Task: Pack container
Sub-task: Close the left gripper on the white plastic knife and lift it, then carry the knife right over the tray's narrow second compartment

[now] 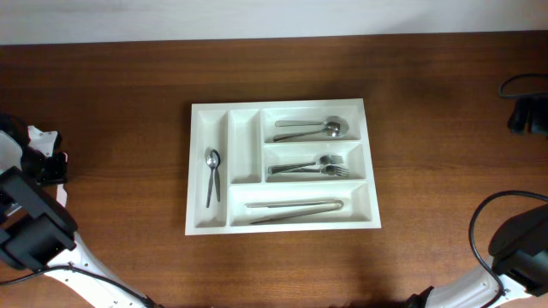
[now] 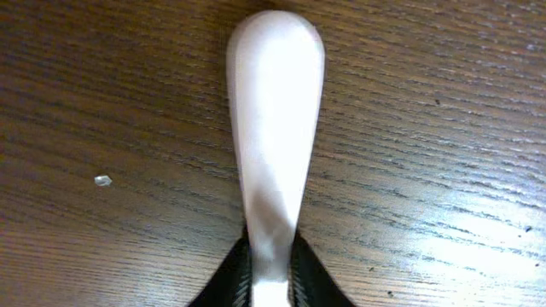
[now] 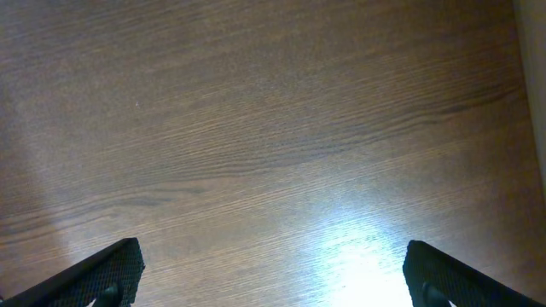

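The container [image 1: 245,145], a large white cutlery tray, lies in the middle of the table in the overhead view. It holds two spoons [image 1: 212,175] in the leftmost narrow slot, spoons [image 1: 312,129], forks [image 1: 308,167] and long utensils [image 1: 295,210] in the wide slots. In the left wrist view my left gripper [image 2: 271,260] is shut on the pale, rounded handle of a utensil [image 2: 275,111], which points away over bare wood. Its other end is hidden. My right gripper [image 3: 273,273] stands wide open over bare table, nothing between its fingers [image 3: 107,273].
The left arm [image 1: 34,222] sits at the table's left edge beside a small white object [image 1: 43,137]. The right arm [image 1: 522,244] is at the lower right corner. Its black gripper with a cable [image 1: 527,111] hovers at the far right. A tiny pale crumb [image 2: 102,180] rests on the wood.
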Robot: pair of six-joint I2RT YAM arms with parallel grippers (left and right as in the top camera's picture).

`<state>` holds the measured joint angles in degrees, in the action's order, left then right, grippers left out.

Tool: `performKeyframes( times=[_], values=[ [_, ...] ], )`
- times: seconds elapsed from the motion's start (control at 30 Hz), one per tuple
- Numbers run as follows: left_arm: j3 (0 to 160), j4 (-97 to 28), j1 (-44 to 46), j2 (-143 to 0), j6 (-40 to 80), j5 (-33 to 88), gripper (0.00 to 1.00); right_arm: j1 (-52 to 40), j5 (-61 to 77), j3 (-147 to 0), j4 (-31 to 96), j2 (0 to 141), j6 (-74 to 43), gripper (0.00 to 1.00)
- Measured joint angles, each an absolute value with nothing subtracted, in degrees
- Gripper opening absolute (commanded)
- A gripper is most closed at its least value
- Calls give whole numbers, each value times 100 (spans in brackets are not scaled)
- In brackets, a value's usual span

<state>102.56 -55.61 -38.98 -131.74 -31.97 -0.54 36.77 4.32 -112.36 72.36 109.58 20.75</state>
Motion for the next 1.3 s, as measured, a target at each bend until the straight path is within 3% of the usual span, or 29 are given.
performKeyframes(
  times=[0.03,0.37,0.63,1.03,1.3],
  values=[
    [10256,-5561,-3898,-13174,-3203,-56,2,3677,432,-11236,7236,10958,2080,99],
    [10283,-5605,-3892,-13179,-2952,-62,2,3677,432,-11236,7236,10958,2080,99],
    [11183,-6875,-3568,-13426,-2757,226,2,3677,432,-11236,7238,10958,2078,99],
    [13257,-8567,-1938,-13450,-1951,937,2,3677,432,-11236,7236,10958,2078,99],
    [13620,-9052,-825,-13450,-1031,1315,2,3677,432,-11236,7236,10958,2078,99]
  ],
)
